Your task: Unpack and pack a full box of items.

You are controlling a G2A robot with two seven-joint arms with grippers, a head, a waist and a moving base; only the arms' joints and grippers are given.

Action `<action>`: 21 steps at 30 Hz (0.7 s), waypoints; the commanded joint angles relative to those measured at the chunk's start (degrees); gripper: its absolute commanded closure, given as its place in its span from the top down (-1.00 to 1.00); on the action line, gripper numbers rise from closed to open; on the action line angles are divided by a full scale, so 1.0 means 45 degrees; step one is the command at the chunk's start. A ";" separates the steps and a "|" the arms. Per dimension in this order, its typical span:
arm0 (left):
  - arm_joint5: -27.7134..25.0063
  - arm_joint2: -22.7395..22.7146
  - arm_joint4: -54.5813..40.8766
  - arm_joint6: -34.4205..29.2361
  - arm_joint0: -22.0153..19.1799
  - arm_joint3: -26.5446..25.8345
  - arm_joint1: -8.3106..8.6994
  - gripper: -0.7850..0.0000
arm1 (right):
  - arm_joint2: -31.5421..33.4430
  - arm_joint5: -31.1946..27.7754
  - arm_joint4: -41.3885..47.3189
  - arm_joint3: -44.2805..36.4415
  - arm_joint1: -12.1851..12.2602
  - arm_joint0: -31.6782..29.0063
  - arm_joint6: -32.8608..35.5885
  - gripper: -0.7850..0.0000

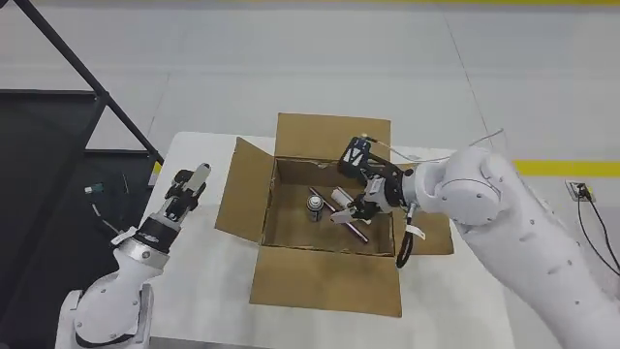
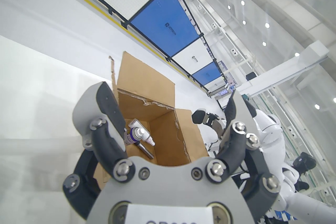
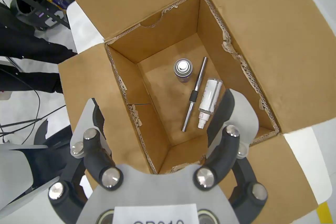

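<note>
Open cardboard box (image 1: 291, 206), four flaps spread, at the centre of the white table (image 1: 199, 281). The right gripper (image 1: 360, 204), spread wide and empty, hangs over the box's three-o'clock half, hiding part of the contents from above. Inside are one upright spray can (image 3: 183, 70), one metal rod (image 3: 195, 93) and one white pump bottle (image 3: 208, 100), the latter two lying flat. The left gripper (image 1: 189, 186), equally wide and empty, is at nine o'clock from the box.

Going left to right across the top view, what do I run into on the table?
left gripper → cardboard box, its opened side flap first → spray can standing inside the box → right gripper, over the box's interior
</note>
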 commanded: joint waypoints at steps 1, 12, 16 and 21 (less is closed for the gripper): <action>0.0237 -0.0128 -0.0197 0.0106 0.0095 0.0006 0.0026 1.00 | -0.0661 0.0003 0.0288 0.0705 -0.0266 0.0563 -0.0011 1.00; 0.0846 0.0234 0.0945 -0.1606 0.0090 0.0473 0.0306 1.00 | -0.1322 -0.0040 0.0547 0.2059 -0.0727 0.1479 -0.0286 1.00; 0.1201 0.0533 0.1108 -0.2022 -0.0102 0.0564 0.0376 0.86 | -0.1179 -0.0036 0.0510 0.2091 -0.0694 0.1384 -0.0317 1.00; 0.1493 0.0733 0.1234 -0.2469 -0.0272 0.0655 0.0473 -0.03 | -0.1022 -0.0043 0.0475 0.2011 -0.0645 0.1220 -0.0304 1.00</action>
